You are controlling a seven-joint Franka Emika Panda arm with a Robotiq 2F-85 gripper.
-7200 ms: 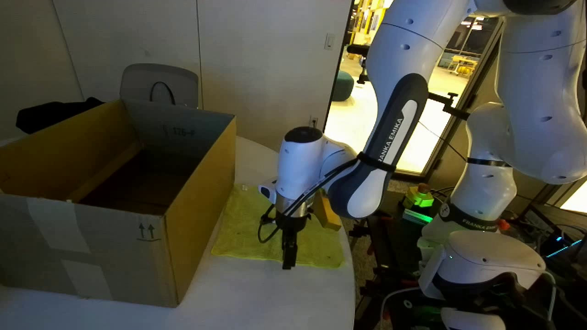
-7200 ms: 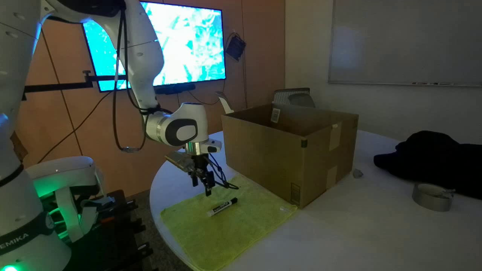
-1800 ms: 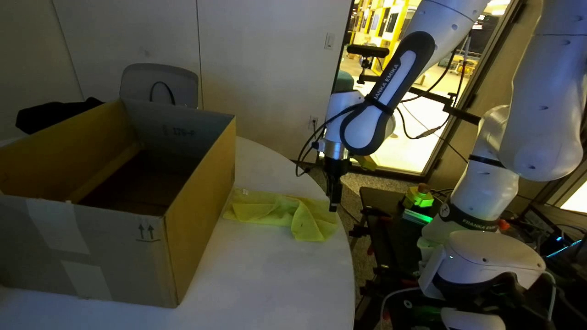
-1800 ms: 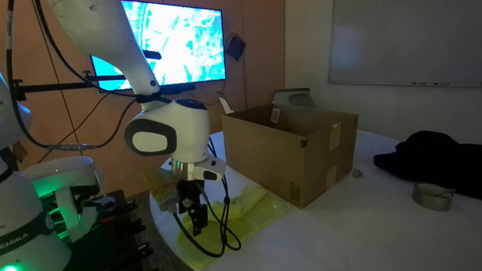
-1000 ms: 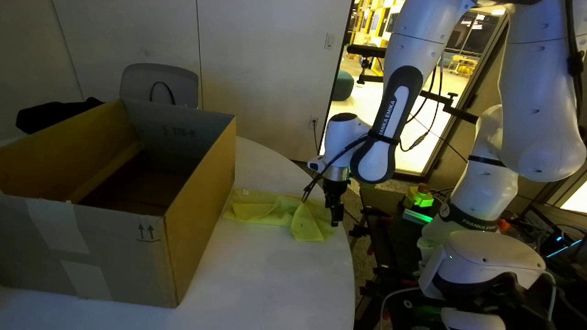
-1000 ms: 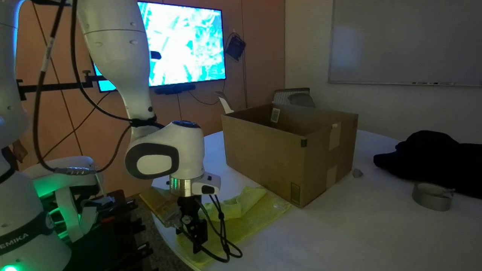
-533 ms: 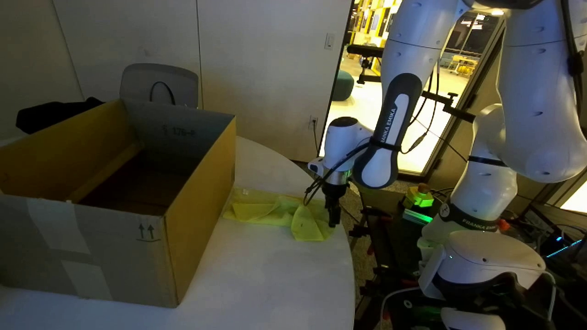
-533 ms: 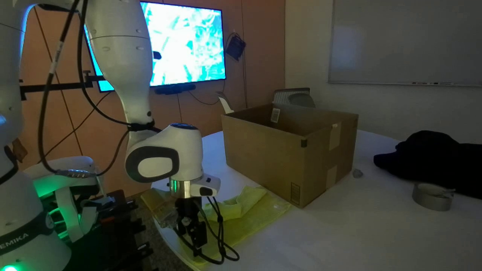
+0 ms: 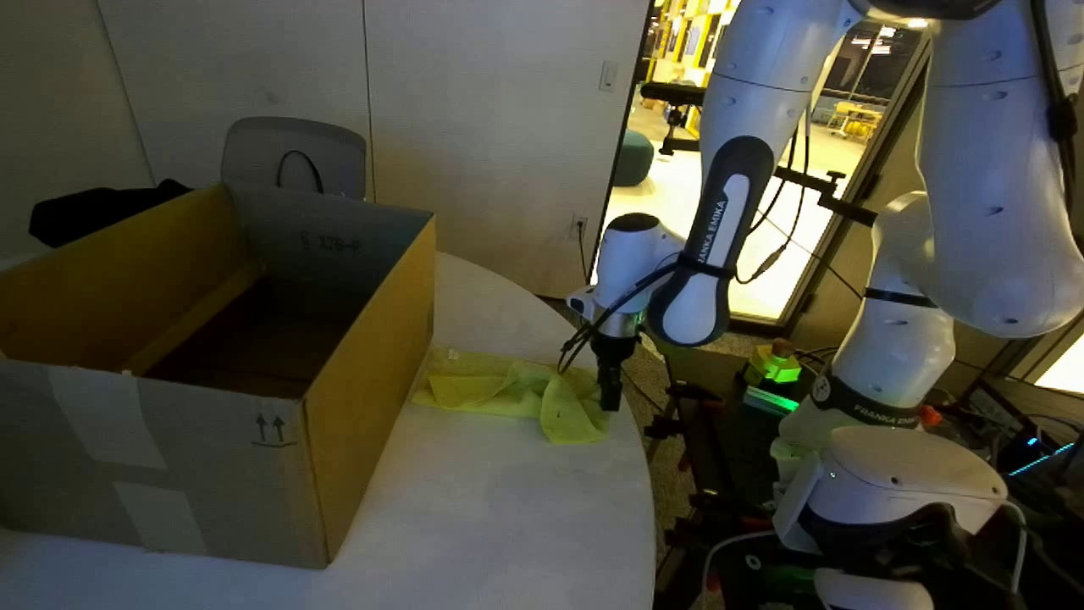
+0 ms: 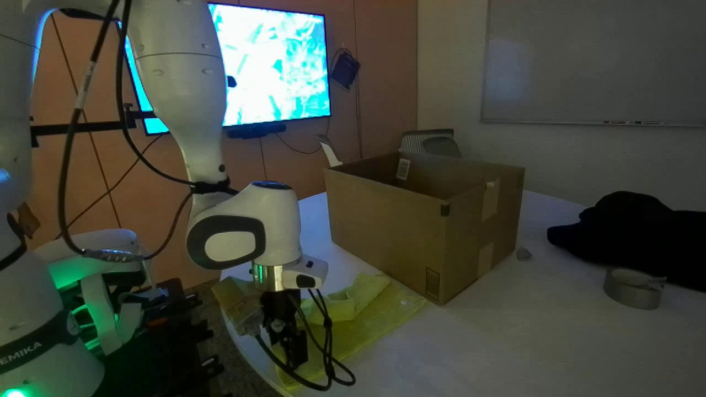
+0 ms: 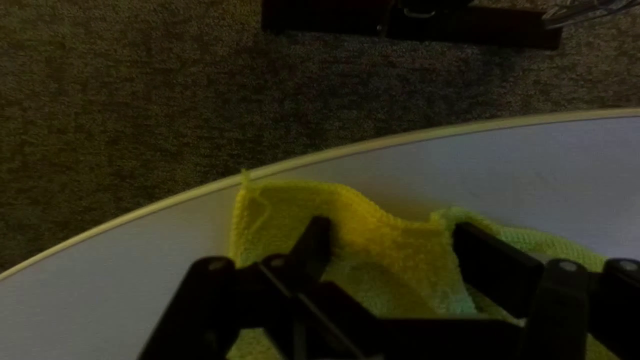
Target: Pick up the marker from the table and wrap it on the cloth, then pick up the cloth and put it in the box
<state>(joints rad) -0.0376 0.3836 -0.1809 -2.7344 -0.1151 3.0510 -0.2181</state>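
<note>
On the table (image 9: 508,508), the cloth (image 11: 390,255) is straddled by the spread gripper (image 11: 391,230). At nine o'clock in an exterior view, an arrow-stamped box (image 9: 364,407) is seen; the arm (image 9: 713,241) is lettered "FRANKA EMIKA."

Jaws apart, rumpled yellow-green cloth (image 11: 395,250) showing between; white table (image 11: 525,170) beneath, dark carpet (image 11: 125,100) beyond.
</note>
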